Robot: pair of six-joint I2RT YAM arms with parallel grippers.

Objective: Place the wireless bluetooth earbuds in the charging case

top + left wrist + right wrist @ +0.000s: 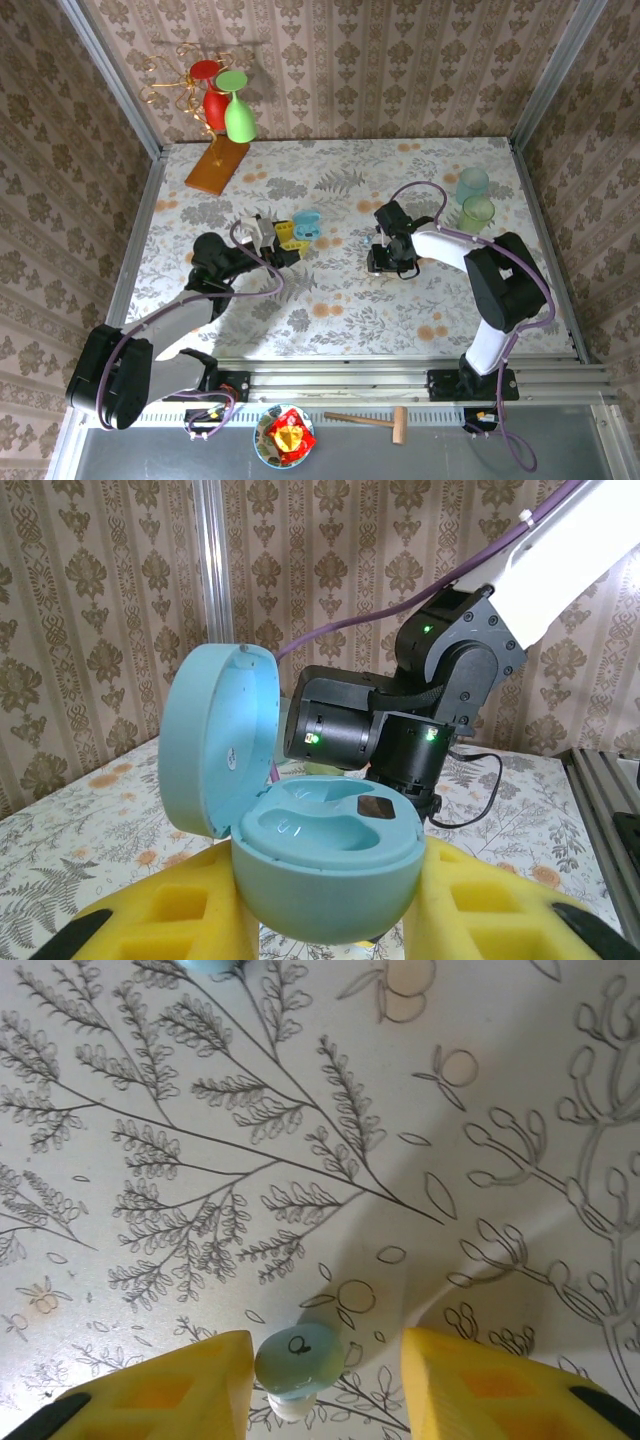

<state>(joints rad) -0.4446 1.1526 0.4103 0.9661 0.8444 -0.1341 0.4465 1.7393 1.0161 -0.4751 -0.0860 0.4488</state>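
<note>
Nothing is inserted yet. The left tool clamps the case, lid up, sockets empty. An earbud lies on the tabletop between the right tool's parted fingers, ungripped.

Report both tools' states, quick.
Left tool: closed on the open charging case.
Right tool: open, an earbud lying on the table between its fingers, not gripped.

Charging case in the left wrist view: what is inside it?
The open charging case shows two moulded wells, both without an earbud; one has a small dark patch. The lid has a small white oval label inside. The near rim hides the wells' front walls.
</note>
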